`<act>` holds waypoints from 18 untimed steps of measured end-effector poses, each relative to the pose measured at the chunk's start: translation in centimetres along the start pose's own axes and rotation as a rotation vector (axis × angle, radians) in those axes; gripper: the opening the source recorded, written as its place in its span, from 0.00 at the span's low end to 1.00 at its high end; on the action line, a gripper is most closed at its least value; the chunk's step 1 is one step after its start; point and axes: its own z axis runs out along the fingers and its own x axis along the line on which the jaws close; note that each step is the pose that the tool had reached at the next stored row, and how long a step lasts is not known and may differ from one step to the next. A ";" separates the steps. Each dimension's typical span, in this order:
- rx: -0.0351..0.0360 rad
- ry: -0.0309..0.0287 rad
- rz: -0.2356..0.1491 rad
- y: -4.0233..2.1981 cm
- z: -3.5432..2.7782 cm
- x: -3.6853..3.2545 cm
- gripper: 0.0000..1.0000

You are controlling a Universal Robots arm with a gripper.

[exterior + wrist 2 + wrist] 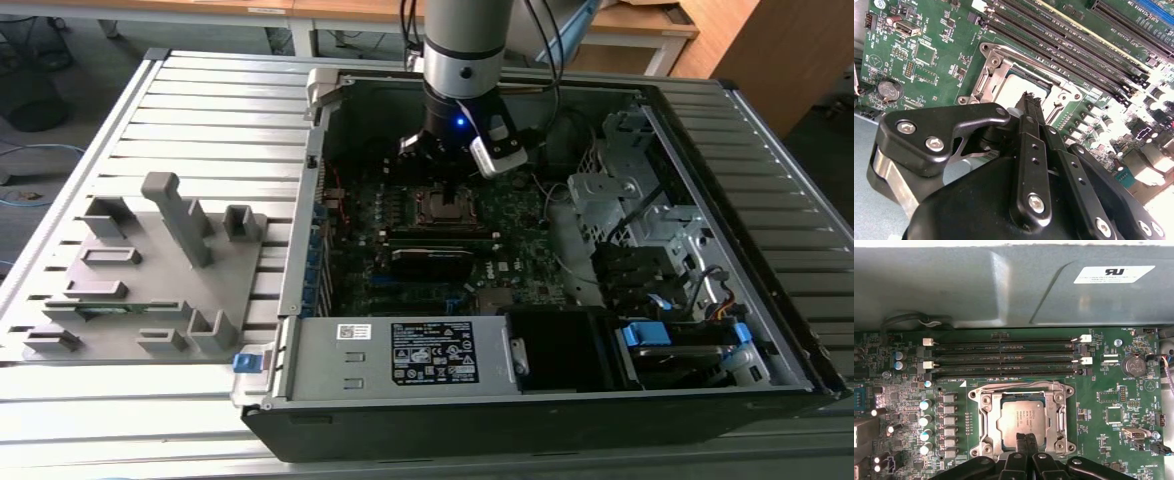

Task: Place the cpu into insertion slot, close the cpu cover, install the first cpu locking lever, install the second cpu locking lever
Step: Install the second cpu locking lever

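The cpu (1021, 417), a dull silver square, lies flat in the insertion slot (445, 207) on the green board. The cpu cover (989, 415), a silver frame with a square cut-out, lies down around the chip; in the second wrist view the cpu (1014, 87) shows through the cover (991, 80). A thin metal lever rod (1019, 385) runs along one edge of the frame. My gripper (1025, 436) hangs just above the chip's near edge, its two black fingers pressed together with nothing between them. In the second wrist view the gripper (1030, 97) points down at the socket. The exterior view has the gripper (447, 183) directly over the socket.
Long black memory slots (1004, 357) run beside the socket, with a coin battery (1133, 365) and a row of capacitors (926, 420) nearby. The grey case wall (1004, 285) rises behind. A grey fixture plate (147, 270) lies at the exterior view's left; a drive cage (627, 200) at its right.
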 end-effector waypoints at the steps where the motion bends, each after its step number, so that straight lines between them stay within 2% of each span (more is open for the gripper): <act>1: 0.0000 0.0004 0.000 0.00 0.00 -0.01 0.11; 3: 0.0001 0.0008 0.002 0.00 0.01 0.00 0.11; 7: 0.0015 -0.0001 0.033 0.00 0.06 -0.01 0.11; 18: 0.0014 -0.0004 0.037 0.12 0.24 0.01 0.11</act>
